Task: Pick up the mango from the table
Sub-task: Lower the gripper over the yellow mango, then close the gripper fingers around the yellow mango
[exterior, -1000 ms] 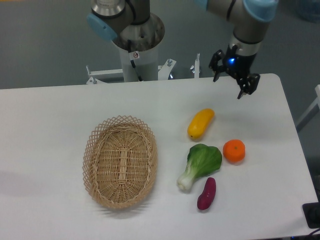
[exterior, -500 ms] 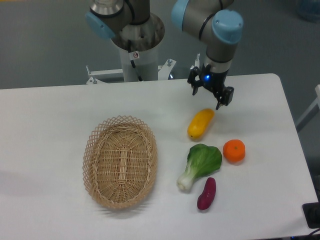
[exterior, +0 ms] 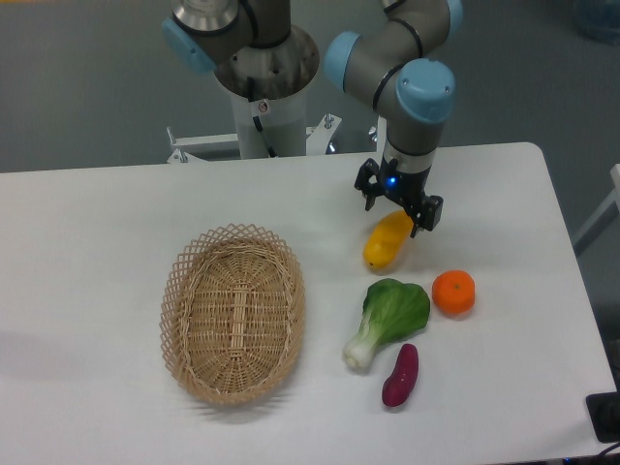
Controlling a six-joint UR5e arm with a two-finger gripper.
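Observation:
The mango (exterior: 385, 244), yellow shading to orange at its lower end, lies on the white table (exterior: 116, 291) right of centre. My gripper (exterior: 397, 217) hangs open directly over the mango's upper end, one finger on each side of it, and covers that end. I cannot tell whether the fingers touch the fruit.
A woven wicker basket (exterior: 232, 312) sits left of centre. A round orange (exterior: 453, 292), a green bok choy (exterior: 389, 318) and a purple sweet potato (exterior: 400, 375) lie just below and right of the mango. The robot's base column (exterior: 263, 107) stands at the table's back edge.
The gripper has swung left and forward from the table's back right corner and come down over the mango's upper end. The fruit and basket have not moved.

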